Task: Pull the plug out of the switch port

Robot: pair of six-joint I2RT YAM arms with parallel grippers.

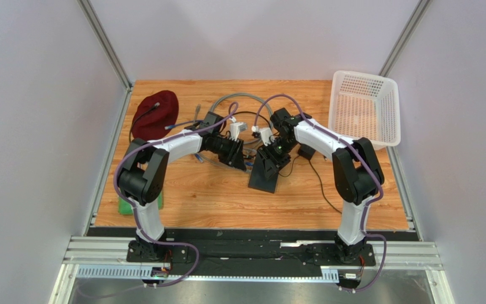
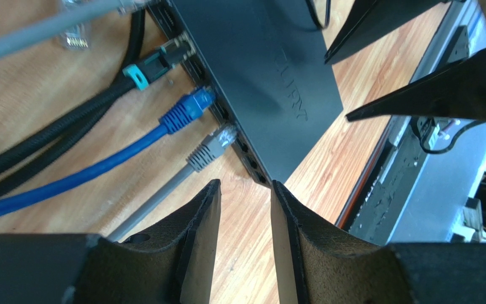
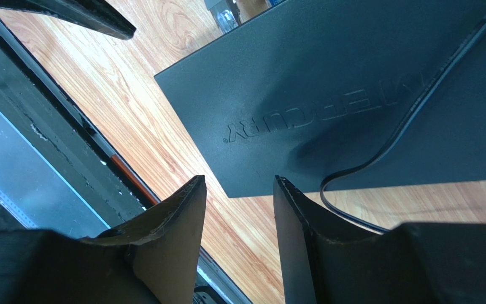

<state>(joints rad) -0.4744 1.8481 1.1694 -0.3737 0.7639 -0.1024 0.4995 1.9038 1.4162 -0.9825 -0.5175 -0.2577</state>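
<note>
- Spanning the workspace, a light wooden table (image 1: 226, 202) carries everything
- White perforated plastic basket (image 1: 365, 109) sits at the table's 2 o'clock corner, right by the right arm's elbow
- Dark red cloth cap (image 1: 155, 114) lies at 10 o'clock
- Flat matte black rectangular switch (image 1: 266, 172) lies near the table's centre, set diagonally between the two wrists; embossed lettering shows on its top face (image 3: 353, 95)
- Left gripper (image 2: 245, 185) is at 6 o'clock in its wrist view, fingers parted by a narrow gap with nothing between them, just beside the switch's near corner (image 2: 258, 69)
- Right gripper (image 3: 239, 180) is at 6 o'clock in its own view, fingers likewise narrowly parted and holding nothing, close to the switch's edge; whether they touch it cannot be told
- Thin black cord (image 3: 404, 126) runs across the switch's top toward 1 o'clock
- At least four plugs sit in the sockets along the switch's narrow edge, at 10 to 11 o'clock from the left fingers: grey plug (image 2: 210, 145) nearest, blue plug (image 2: 188, 107) next, black plug with a teal tab (image 2: 157, 63) after it, another grey plug beyond
- Clear loose plug (image 2: 74, 31) lies on the wood at 11 o'clock, apart from the switch
</note>
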